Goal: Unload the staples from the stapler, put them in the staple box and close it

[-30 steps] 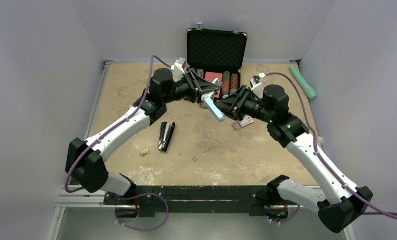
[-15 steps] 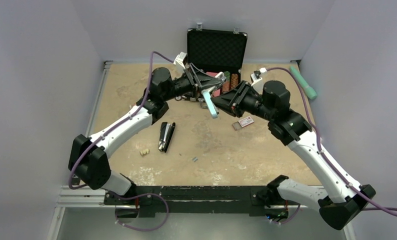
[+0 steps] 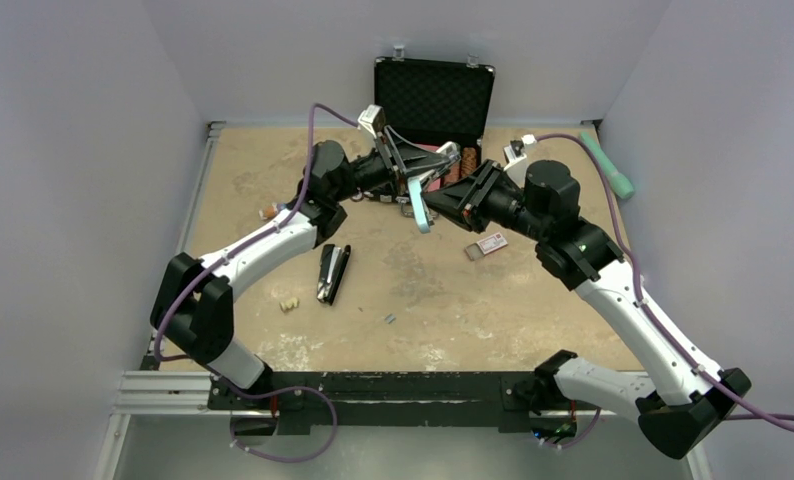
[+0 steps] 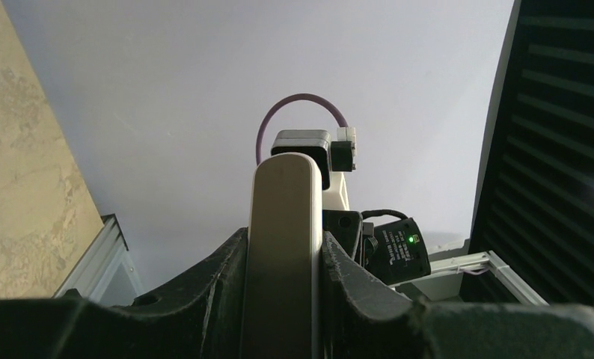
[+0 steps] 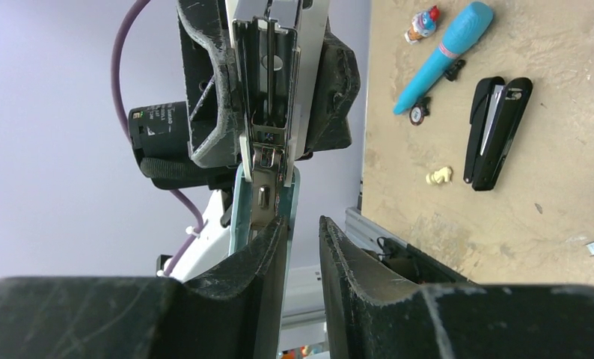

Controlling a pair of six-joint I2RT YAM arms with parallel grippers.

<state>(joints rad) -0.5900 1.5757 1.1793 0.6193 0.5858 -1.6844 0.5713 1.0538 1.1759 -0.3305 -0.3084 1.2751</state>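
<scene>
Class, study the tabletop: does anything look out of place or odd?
The black stapler lies hinged open on the table, and a tiny grey staple strip sits loose, apart from it. Oddly, the left tool grips a second, pale stapler in mid-air.

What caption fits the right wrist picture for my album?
Left arm's fingers clamp a pale teal-and-white stapler, silvery channel showing; a slim black stapler lies on the sandy table.

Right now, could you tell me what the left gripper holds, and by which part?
The left gripper clamps an opened teal-and-cream stapler by its cream base.
</scene>
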